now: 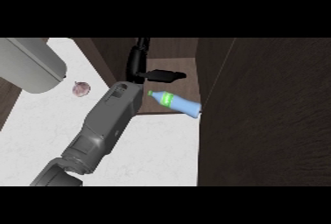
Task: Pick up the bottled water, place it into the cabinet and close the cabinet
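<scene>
Grey forearm rises to a hand [143, 65], fingers straight, holding nothing; bottled water [176, 103] lies inside cabinet [271, 109]; door closing comes next

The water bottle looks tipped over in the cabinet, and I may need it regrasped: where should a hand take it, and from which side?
Probably round the blue body of the water bottle, coming from above. It lies tilted, green cap toward the hand and base against the cabinet door, so only the middle is free.
</scene>
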### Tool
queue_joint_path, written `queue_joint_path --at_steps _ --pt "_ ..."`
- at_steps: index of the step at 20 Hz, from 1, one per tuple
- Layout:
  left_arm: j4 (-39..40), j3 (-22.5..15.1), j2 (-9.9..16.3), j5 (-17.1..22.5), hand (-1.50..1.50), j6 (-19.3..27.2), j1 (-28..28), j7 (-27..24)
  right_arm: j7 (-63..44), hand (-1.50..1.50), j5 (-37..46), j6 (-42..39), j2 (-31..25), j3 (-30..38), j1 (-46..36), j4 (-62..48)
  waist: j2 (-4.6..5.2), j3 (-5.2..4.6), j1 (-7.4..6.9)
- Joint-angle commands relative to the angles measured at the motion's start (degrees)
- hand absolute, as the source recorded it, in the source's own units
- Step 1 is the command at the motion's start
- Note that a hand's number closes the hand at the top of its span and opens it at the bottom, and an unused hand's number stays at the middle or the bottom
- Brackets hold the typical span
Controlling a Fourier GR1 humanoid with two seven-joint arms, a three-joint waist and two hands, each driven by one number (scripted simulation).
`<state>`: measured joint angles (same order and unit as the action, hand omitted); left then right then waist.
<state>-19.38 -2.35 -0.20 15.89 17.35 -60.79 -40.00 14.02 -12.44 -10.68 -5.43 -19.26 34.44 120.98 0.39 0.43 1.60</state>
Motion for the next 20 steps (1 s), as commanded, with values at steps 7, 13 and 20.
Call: queue_joint_path --at_steps 7,13,20 --pt "-12.1 -2.7 0.5 6.3 -1.5 -3.8 10.7 3.0 -2.1 -1.5 -1.9 0.5 -1.7 2.1 1.8 3.1 -1.65 -0.43 -4.2" --pt "-26.3 -8.0 1.3 9.2 -1.5 -5.9 21.8 6.2 -1.6 -1.5 -0.2 1.4 -0.2 -1.0 2.3 2.0 -1.76 -0.42 -4.99" --pt "-48.6 -17.6 1.5 9.0 -1.5 -1.9 36.8 11.3 -1.6 -1.5 0.0 2.0 -0.6 -0.3 2.8 2.6 -1.84 -0.37 -5.34"
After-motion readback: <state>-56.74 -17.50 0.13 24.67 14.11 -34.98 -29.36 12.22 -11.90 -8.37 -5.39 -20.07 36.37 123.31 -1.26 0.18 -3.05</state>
